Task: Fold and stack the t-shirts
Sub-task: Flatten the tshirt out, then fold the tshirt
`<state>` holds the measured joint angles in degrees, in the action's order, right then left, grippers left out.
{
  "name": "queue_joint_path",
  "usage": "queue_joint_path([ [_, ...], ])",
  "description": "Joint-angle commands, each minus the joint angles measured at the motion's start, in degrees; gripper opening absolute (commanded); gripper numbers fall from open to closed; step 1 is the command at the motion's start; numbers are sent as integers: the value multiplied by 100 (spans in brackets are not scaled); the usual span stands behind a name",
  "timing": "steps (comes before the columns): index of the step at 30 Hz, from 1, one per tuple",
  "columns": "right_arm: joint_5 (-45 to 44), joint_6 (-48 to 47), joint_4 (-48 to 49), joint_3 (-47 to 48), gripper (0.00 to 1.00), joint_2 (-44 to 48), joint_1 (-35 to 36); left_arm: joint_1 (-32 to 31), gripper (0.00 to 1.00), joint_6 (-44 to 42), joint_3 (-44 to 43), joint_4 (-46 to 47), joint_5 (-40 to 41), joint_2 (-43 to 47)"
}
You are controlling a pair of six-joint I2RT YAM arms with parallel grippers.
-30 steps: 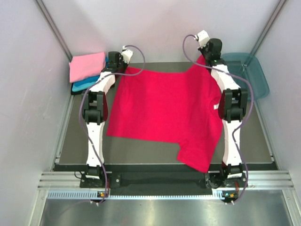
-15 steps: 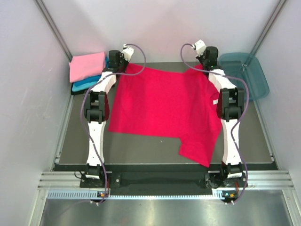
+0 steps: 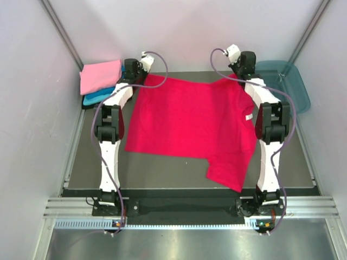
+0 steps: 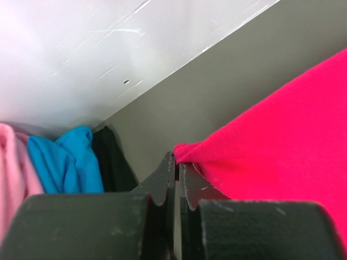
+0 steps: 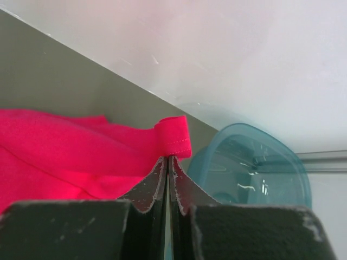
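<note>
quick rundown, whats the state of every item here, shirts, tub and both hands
red shirt: spread on the table, far corners pinched, one sleeve sticking out at the near right
pink shirt: folded, top of the stack at far left
blue shirt: folded, under the pink
black shirt: bottom of the stack, only an edge shows
tub: nothing visible inside
left hand: shut on the red shirt's corner
right hand: shut on the red shirt's far sleeve

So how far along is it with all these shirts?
Three look done: pink shirt, turquoise shirt and black shirt sit folded in a stack in the far left corner. In hand: the red shirt, spread out unfolded, the left gripper and right gripper each pinching a far corner. Left: folding and stacking it.
</note>
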<state>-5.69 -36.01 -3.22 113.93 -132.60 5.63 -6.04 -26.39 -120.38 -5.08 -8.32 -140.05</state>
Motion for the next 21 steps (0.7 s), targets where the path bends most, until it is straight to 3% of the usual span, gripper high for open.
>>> queue_joint_path([
  [1, 165, 103, -187, -134, 0, 769, 44, 15, 0, -155, 233, 157, -153, 794],
  [21, 341, 525, -776, -2208, 0, 2686, 88, 77, 0, -1175, 1842, 227, -205, 1998],
])
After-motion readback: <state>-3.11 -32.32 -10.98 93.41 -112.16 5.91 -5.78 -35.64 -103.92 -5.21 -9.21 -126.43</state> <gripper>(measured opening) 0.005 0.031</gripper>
